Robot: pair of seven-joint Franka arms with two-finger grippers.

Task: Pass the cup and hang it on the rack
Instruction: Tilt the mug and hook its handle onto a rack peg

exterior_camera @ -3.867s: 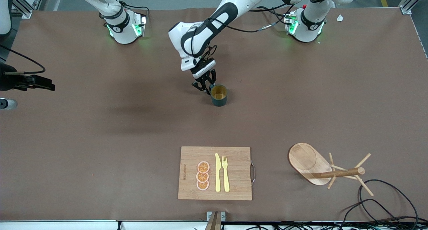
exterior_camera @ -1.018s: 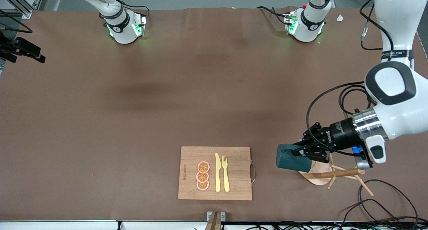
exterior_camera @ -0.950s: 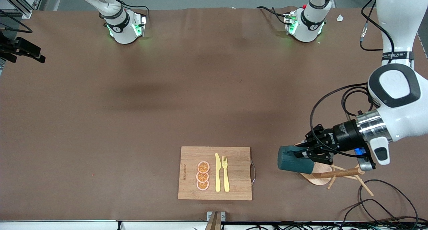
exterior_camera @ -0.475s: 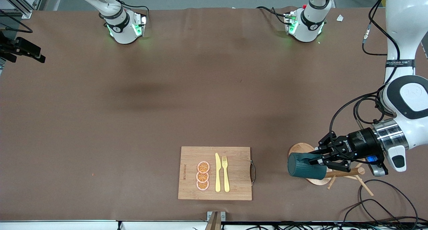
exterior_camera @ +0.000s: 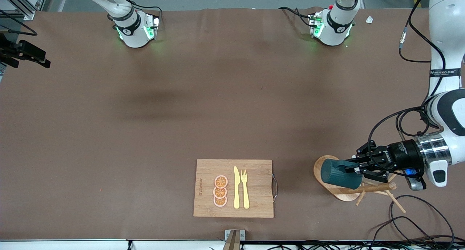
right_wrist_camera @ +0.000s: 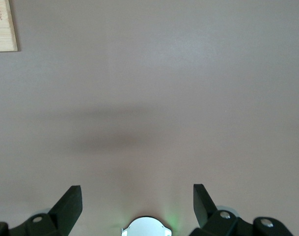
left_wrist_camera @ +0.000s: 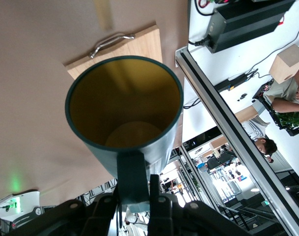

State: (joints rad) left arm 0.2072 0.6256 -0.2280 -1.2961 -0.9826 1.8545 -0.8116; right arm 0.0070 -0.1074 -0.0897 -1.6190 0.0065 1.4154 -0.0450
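The dark teal ribbed cup [exterior_camera: 339, 173] lies on its side in the air, held by its handle in my left gripper [exterior_camera: 358, 168], which is shut on it. It hangs over the oval base of the bamboo rack [exterior_camera: 370, 187], close to the central post and pegs. The left wrist view looks into the cup's mustard-yellow inside [left_wrist_camera: 124, 105], with the handle [left_wrist_camera: 132, 172] clamped in the left gripper [left_wrist_camera: 134, 196]. My right gripper [exterior_camera: 36, 57] waits at the right arm's end of the table, open and empty, high over bare table [right_wrist_camera: 138, 194].
A wooden cutting board [exterior_camera: 234, 188] with orange slices, a yellow knife and fork lies near the front camera, beside the rack; it also shows in the left wrist view [left_wrist_camera: 124, 46]. Black cables [exterior_camera: 410, 213] lie by the rack at the table's edge.
The left gripper took the cup from mid-table and carried it sideways toward the left arm's end, now over the rack's base. The right gripper has stayed put over the last second.
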